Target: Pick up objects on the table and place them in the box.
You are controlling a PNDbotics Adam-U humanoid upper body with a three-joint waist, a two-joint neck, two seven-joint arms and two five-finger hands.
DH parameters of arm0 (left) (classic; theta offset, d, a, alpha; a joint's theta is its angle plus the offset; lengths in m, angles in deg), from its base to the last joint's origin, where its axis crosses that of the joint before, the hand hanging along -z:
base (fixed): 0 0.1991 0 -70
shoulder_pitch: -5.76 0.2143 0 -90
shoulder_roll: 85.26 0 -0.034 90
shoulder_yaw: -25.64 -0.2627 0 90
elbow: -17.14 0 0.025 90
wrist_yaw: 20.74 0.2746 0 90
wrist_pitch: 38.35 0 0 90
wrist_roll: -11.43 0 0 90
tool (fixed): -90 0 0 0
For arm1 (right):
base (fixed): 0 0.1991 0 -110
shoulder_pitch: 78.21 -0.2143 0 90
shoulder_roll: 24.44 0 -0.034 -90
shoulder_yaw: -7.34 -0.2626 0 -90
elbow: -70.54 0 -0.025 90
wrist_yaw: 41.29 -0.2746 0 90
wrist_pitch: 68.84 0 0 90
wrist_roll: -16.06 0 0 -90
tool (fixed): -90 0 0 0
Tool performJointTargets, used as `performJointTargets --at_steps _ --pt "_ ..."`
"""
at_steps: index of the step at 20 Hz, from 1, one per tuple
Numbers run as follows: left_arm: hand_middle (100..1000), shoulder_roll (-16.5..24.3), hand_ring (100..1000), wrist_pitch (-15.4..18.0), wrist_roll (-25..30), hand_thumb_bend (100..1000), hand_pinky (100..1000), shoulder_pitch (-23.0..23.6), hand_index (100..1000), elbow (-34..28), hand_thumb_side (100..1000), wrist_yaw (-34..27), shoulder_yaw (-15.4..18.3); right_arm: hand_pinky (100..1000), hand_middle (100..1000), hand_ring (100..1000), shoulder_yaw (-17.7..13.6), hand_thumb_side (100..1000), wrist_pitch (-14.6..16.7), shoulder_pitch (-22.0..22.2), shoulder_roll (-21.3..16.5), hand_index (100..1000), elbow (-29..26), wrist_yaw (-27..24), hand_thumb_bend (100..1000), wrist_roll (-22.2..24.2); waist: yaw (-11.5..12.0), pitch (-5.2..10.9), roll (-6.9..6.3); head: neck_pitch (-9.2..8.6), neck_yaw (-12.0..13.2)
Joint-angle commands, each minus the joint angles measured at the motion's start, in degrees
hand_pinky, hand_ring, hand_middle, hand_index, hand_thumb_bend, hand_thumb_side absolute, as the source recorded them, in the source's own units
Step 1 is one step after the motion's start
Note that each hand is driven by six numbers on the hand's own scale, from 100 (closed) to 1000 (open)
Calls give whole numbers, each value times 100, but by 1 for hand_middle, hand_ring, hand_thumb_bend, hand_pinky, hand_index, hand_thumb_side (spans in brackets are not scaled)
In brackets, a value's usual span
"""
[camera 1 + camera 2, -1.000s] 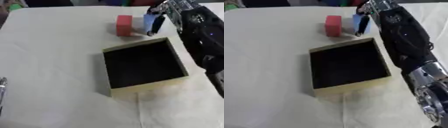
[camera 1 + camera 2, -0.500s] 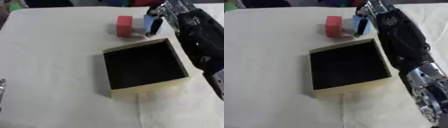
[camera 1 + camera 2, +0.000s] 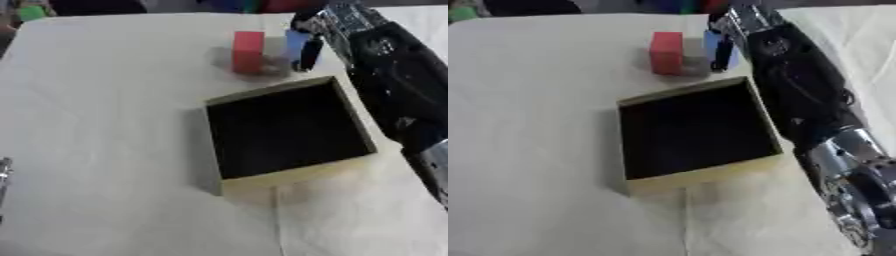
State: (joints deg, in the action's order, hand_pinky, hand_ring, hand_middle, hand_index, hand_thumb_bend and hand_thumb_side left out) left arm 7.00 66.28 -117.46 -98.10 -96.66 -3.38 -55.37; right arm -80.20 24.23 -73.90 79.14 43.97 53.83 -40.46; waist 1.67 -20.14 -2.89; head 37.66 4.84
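In the left eye view, a cream cloth-covered table carries an open square box with pale yellow walls and a dark inside, sitting a little askew near the middle. Beyond its far edge a red block stands upright, and just to its right is a light blue block. The right hand reaches in from the upper right, its dark fingers curled down over the blue block's right side while another part of the hand sits at the block's top, so the block is pinched between them. Whether the blue block is off the cloth cannot be told. A sliver of silver metal at the lower left edge may be the left hand, too little of it showing to tell how its fingers stand. In the right eye view, the right arm runs along the box's right side, black above and silver at the joint near the lower right corner; the red and blue blocks stand just beside each other, apart from the box.
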Motion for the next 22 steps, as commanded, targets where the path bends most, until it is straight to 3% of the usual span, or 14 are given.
performJointTargets --at_steps 1,7,14,22 --pt "732 116 705 7 13 100 759 -36 941 -79 888 -5 11 764 630 759 -24 310 -9 -128 -43 831 -74 4 100 -79 6 115 -14 -62 -6" --pt "732 127 705 -1 17 100 759 -25 941 -79 887 6 21 744 547 727 -31 323 -33 -129 -56 772 -354 -278 100 -234 -32 159 -2 3 1" --pt "732 148 706 -6 7 100 759 7 940 -79 882 22 40 727 540 698 90 351 198 -35 -230 770 -1006 -743 100 -132 -78 225 15 85 32" --pt "732 191 708 -19 -10 101 760 63 940 -79 879 53 57 721 541 694 789 364 881 369 -649 766 -2130 -1452 100 20 -212 346 34 225 144"
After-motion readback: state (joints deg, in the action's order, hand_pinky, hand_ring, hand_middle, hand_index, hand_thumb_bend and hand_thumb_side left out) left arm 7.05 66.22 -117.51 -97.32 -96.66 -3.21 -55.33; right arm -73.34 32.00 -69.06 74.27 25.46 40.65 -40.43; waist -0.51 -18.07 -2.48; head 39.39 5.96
